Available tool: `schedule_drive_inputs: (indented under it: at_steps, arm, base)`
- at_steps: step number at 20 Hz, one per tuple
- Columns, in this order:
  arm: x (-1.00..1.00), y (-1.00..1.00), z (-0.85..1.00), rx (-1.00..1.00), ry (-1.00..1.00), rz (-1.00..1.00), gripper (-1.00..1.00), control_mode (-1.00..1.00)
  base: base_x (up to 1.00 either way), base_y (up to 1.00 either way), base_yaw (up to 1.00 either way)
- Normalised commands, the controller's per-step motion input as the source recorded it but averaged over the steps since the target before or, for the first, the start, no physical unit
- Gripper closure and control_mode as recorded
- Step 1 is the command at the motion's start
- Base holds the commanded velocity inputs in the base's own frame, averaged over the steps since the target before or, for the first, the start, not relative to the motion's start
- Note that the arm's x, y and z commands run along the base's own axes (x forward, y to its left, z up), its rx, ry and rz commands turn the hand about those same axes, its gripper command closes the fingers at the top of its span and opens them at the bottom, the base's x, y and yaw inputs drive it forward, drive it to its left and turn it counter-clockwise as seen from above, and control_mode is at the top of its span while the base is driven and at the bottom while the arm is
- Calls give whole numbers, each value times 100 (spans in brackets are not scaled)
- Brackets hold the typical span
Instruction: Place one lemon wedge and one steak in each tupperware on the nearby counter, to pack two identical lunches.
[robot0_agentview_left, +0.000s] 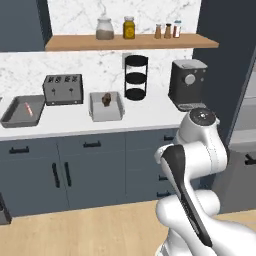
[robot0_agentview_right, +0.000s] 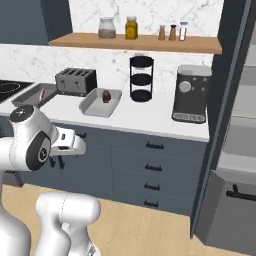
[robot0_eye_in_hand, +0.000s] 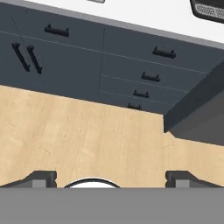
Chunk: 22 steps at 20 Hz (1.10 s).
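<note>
My claw (robot0_eye_in_hand: 111, 177) hangs over the wooden floor (robot0_eye_in_hand: 78, 135), facing the dark cabinets (robot0_eye_in_hand: 100, 57); its fingertips (robot0_eye_in_hand: 41, 177) stand wide apart, holding nothing. On the white marble counter (robot0_agentview_left: 145, 116), a dark grey tray (robot0_agentview_left: 21, 111) holds a small reddish strip (robot0_agentview_left: 28, 108). A lighter tray (robot0_agentview_left: 106, 106), beside the toaster (robot0_agentview_left: 63, 89), holds a brown lump (robot0_agentview_left: 106, 99).

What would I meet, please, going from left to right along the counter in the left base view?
Dark tray holding a steak → toaster → light grey tray with a brown item → black tiered stand → coffee machine, all on the counter.
</note>
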Motion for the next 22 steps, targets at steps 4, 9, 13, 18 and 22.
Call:
schedule_drive_inputs:
  at_steps: [4, 9, 13, 18, 22]
  arm:
    - [0, 0, 0, 0, 0, 0, -100, 100]
    - [0, 0, 0, 0, 0, 0, -100, 100]
    - [0, 0, 0, 0, 0, 0, -100, 100]
    - [0, 0, 0, 0, 0, 0, -100, 100]
    - [0, 0, 0, 0, 0, 0, -100, 100]
  base:
    - [-43, -100, -28]
    - [-4, -100, -29]
    - [0, -100, -24]
    - [19, -100, -18]
    - [52, -93, -5]
